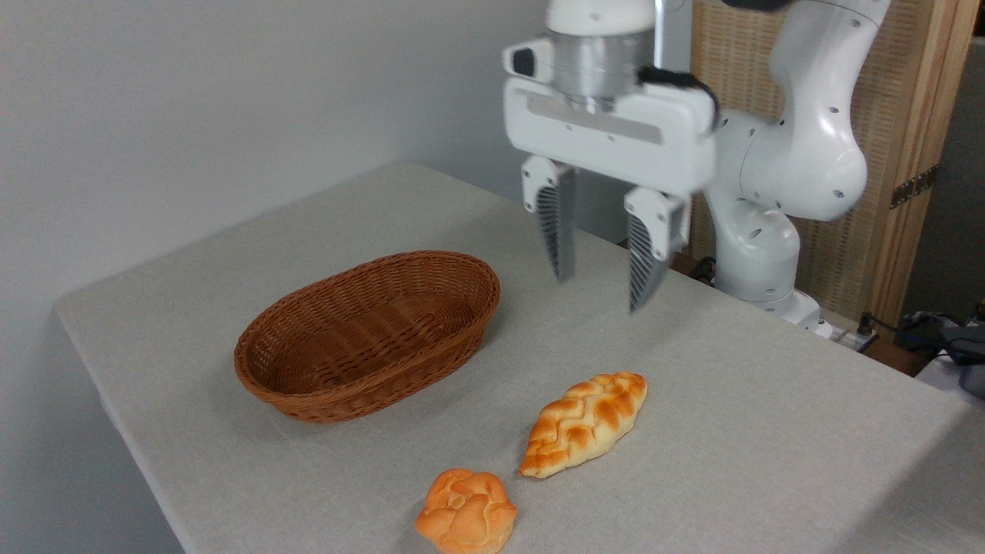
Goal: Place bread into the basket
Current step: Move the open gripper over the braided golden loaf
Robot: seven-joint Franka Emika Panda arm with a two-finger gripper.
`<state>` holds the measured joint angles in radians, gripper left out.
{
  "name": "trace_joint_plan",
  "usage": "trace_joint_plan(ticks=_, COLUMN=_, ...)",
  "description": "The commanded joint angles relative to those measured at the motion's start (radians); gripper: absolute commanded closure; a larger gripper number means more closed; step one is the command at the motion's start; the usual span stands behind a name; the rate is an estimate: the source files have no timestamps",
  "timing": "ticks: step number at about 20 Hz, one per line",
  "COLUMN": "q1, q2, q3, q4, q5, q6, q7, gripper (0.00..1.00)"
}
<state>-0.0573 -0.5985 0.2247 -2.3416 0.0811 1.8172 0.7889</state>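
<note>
No readable text, labels or numbers anywhere in view.

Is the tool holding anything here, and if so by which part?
Nothing is held. The tool hangs open above the table, with the loaf lying untouched below it.

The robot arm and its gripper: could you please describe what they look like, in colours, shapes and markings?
The arm is glossy white, with rounded, bulbous joints dotted with small dark screw holes. A silver metal cylinder joins it to the gripper, whose body is a wide white block. The two fingers are tapering grey wedges with ribbed pads. A black cable fitting sits on the block's upper right.
</note>
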Motion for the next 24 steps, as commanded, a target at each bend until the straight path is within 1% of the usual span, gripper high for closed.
trace_joint_plan(ticks=1, q1=-0.035, q2=-0.06, q3=0.038, q4=-0.119, q5=0.022, q6=0.065, q7=0.024, gripper=0.0)
trace_joint_plan(ticks=3, q1=-0.038, q2=-0.06, q3=0.039, q4=-0.151, q5=0.034, q6=0.076, q7=0.032, gripper=0.0)
trace_joint_plan(ticks=4, q1=-0.042, q2=-0.06, q3=0.038, q4=-0.171, q5=0.054, q6=0.094, q7=0.035, gripper=0.0)
trace_joint_plan(ticks=6, q1=-0.047, q2=-0.06, q3=0.038, q4=-0.205, q5=0.06, q6=0.132, q7=0.035, gripper=0.0)
trace_joint_plan(ticks=8, q1=-0.062, q2=-0.057, q3=0.039, q4=-0.217, q5=0.062, q6=0.143, q7=0.036, gripper=0.0)
trace_joint_plan(ticks=10, q1=-0.062, q2=-0.056, q3=0.039, q4=-0.222, q5=0.066, q6=0.143, q7=0.038, gripper=0.0)
trace_joint_plan(ticks=12, q1=-0.061, q2=-0.056, q3=0.042, q4=-0.225, q5=0.085, q6=0.143, q7=0.039, gripper=0.0)
trace_joint_plan(ticks=14, q1=-0.062, q2=-0.055, q3=0.073, q4=-0.234, q5=0.094, q6=0.145, q7=0.039, gripper=0.0)
trace_joint_plan(ticks=15, q1=-0.065, q2=-0.053, q3=0.077, q4=-0.234, q5=0.1, q6=0.146, q7=0.039, gripper=0.0)
trace_joint_plan(ticks=19, q1=-0.065, q2=-0.047, q3=0.079, q4=-0.249, q5=0.103, q6=0.152, q7=0.041, gripper=0.0)
trace_joint_plan(ticks=24, q1=-0.067, q2=-0.04, q3=0.079, q4=-0.297, q5=0.105, q6=0.22, q7=0.041, gripper=0.0)
